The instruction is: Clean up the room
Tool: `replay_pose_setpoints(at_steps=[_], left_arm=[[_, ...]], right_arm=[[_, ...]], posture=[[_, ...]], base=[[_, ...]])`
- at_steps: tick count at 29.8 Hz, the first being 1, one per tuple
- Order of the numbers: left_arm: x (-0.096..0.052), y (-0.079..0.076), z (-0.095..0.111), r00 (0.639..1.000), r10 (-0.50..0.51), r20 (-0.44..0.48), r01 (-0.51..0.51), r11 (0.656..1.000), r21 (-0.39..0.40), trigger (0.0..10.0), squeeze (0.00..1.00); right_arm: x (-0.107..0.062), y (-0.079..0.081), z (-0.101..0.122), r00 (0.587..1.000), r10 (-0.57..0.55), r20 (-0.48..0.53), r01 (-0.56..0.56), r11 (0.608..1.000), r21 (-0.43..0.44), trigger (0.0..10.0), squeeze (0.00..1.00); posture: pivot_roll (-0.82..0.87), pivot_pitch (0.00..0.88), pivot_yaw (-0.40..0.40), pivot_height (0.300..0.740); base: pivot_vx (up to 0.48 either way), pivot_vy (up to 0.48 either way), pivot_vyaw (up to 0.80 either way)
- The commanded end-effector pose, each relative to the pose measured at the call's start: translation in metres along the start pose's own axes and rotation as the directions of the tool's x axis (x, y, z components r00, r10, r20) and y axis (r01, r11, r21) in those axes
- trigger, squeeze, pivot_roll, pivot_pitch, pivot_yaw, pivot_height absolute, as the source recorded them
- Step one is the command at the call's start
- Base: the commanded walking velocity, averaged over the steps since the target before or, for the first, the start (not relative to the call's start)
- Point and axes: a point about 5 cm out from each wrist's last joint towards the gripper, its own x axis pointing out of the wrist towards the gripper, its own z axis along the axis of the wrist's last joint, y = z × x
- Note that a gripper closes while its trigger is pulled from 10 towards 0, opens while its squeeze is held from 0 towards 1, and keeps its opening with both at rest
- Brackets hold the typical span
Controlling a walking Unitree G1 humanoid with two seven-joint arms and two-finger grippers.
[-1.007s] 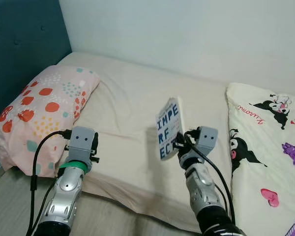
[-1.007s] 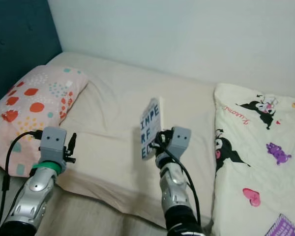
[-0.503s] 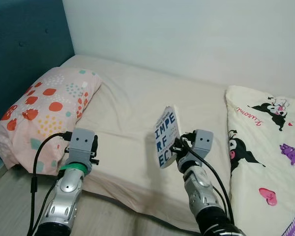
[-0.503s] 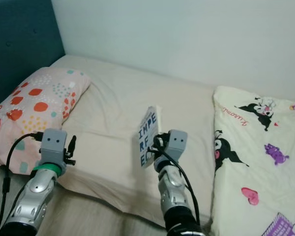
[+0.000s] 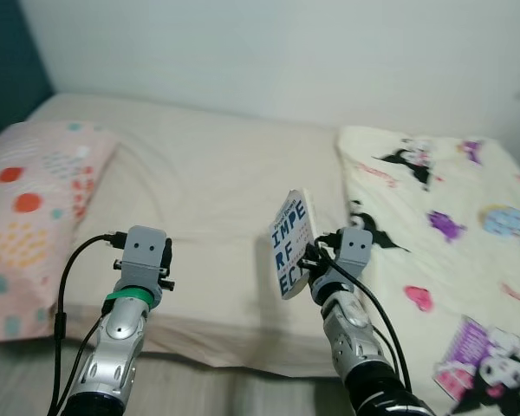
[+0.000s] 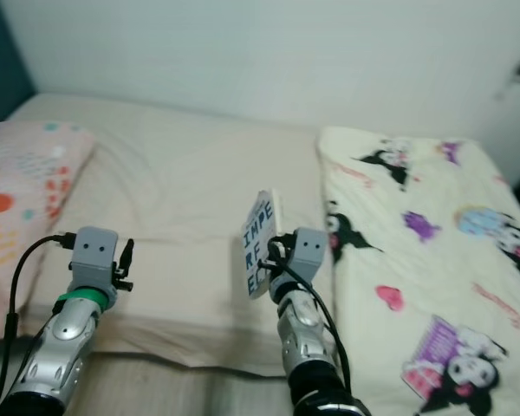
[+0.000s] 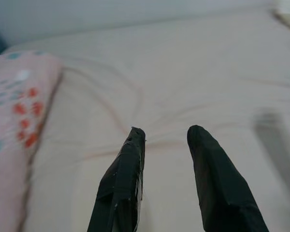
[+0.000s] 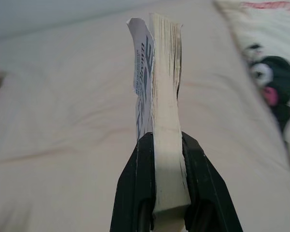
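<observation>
A paperback book (image 5: 293,243) with a pale cover and large dark blue letters stands upright in the air above the bed's near edge. My right gripper (image 5: 312,256) is shut on its lower edge; in the right wrist view both fingers (image 8: 138,183) clamp the page block of the book (image 8: 163,101). My left gripper (image 5: 165,260) hovers over the bed's front left part, open, with nothing between its fingers (image 7: 126,179).
A cream bed sheet (image 5: 208,173) covers the mattress against a white wall. A pink pillow (image 5: 26,208) with red and teal spots lies at the left. A cream blanket (image 5: 451,225) with cartoon prints covers the right side. Floor shows below the bed edge.
The camera has turned to the right: the pillow and the blue headboard slid left, and more of the cartoon blanket came into view. Both grippers keep their pose; the book stays clamped.
</observation>
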Motion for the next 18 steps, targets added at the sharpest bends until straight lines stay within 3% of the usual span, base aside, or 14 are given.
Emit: replay_pose_setpoints(at_steps=[1, 18], left_arm=[[-0.0037, 0.0003, -0.0059, 1.000, 0.002, -0.026, -0.002, 1.000, 0.002, 10.0, 0.00], [-0.0040, 0.0040, -0.0059, 1.000, 0.012, -0.029, -0.012, 1.000, 0.010, 10.0, 0.00]], right_arm=[[0.0024, 0.0032, 0.0026, 1.000, 0.016, 0.004, -0.016, 1.000, 0.014, 10.0, 0.00], [0.0027, 0.0061, -0.0009, 0.999, 0.029, -0.015, -0.028, 0.998, 0.052, 10.0, 0.00]], posture=[[0.10, 0.000, -0.010, 0.740], [0.11, 0.000, -0.007, 0.740]], base=[[0.000, 0.000, 0.00], [0.000, 0.000, 0.00]])
